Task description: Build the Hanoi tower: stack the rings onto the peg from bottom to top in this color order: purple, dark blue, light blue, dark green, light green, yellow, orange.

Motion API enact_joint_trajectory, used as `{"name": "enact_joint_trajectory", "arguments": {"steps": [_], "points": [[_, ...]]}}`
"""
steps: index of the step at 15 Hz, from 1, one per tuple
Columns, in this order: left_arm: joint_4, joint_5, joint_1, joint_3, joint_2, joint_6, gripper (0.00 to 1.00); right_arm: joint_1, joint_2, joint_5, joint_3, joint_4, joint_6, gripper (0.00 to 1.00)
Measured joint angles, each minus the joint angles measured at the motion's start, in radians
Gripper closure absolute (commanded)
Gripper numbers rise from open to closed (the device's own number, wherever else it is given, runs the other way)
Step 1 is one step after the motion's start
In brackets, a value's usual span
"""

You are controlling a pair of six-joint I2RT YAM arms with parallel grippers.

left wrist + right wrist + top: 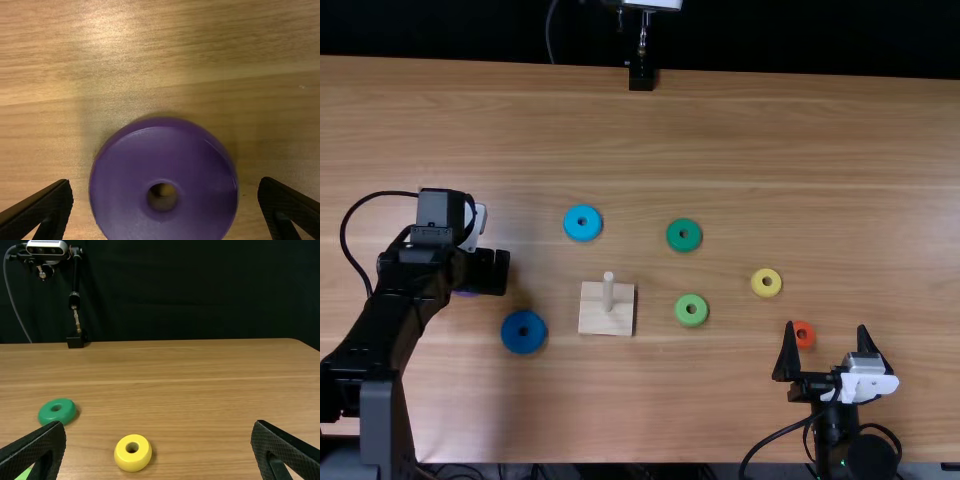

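Well, the purple ring (pixel 125 175) lies flat on the counter (pixel 740 130), between the spread fingers of the left jaws as their wrist camera looks down on it, with a gap at either side and nothing gripped. It looks smooth, solid and stiff, probably light for its breadth, and I'd expect it to take a firm squeeze without harm. The curved wall may let flat fingers slip if they close off-centre, so the best hold is across the full width, low on the rim, keeping the hole free for the peg (pixel 608 292). Just beside the left jaws, on the side towards the peg, sits the dark blue ring (pixel 524 346), near enough to be nudged by a careless swing. Farther off the same way, between the two pairs of jaws, stands the wooden base (pixel 593 320), its peg bare, so purple is the step in hand. The light blue ring (pixel 582 233) lies beyond the dark blue one, away from the left jaws. The right jaws are wide apart and empty, the orange ring (pixel 809 328) close by one finger, the yellow ring (pixel 132 460) a little ahead, the dark green ring (pixel 71 412) and light green ring (pixel 691 299) farther out towards the peg.
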Motion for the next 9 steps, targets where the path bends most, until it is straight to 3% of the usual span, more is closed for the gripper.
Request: {"name": "enact_joint_trajectory", "arguments": {"steps": [9], "points": [[0.002,0.002,0.001,0.000,0.045,0.000,0.00,0.000,0.000,0.000,0.000,0.000,0.000,0.00]]}}
